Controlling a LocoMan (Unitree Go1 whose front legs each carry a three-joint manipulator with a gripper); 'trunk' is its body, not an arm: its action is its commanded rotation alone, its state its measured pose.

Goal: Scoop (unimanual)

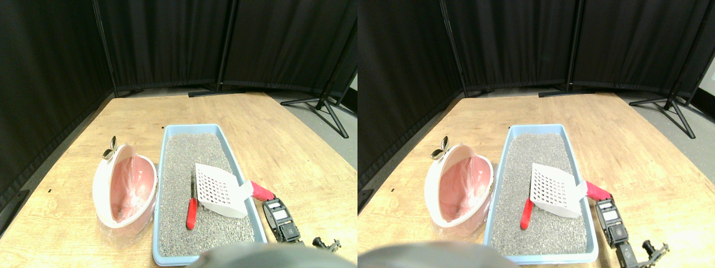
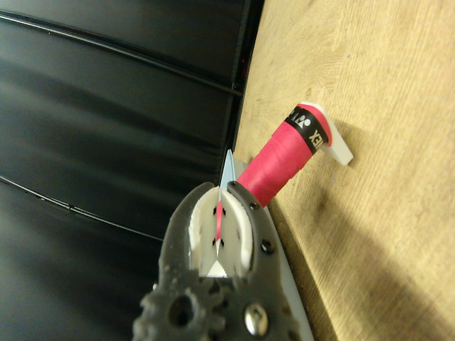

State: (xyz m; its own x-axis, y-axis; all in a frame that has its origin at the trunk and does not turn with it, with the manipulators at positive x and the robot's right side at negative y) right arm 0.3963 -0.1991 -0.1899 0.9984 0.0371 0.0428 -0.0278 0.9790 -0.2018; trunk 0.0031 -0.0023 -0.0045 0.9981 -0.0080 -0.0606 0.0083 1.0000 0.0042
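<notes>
1. Scoop point(image 1: 220, 190): a white slotted plastic blade with a pink-wrapped handle point(image 1: 261, 191), tilted over the grey litter, roughly in the middle of the tray point(image 1: 162, 167). The handle runs out toward 4 o'clock, over the tray's right rim.
2. Tool point(image 1: 267, 202): the right manipulator reaches in from 5 o'clock and meets the handle's end. In the wrist view the tool point(image 2: 226, 231) sits at the base of the pink handle point(image 2: 281, 156), which runs away from it. Whether its jaws are apart or clamped on the handle, I cannot tell.
3. A black band with white lettering point(image 2: 307, 128) rings the handle near its white end.
4. The tray is a long, light blue, shallow rectangle with rounded corners, lying on the counter point(image 1: 279, 145). It is filled with fine grey granular litter point(image 1: 190, 151).
5. A small red piece point(image 1: 191, 213) lies on the litter at 7 o'clock from the scoop blade, just beside it.
6. Bin point(image 1: 124, 187): a rounded pink-and-white tub, tipped on its side, at 9 o'clock from the tray and touching or nearly touching it. A clear plastic liner point(image 1: 134, 178) sits inside it.
7. A metal clip point(image 1: 110, 148) sits on the bin's far rim.
8. The counter is pale wood grain; black curtains point(image 1: 167, 44) stand behind it.
</notes>
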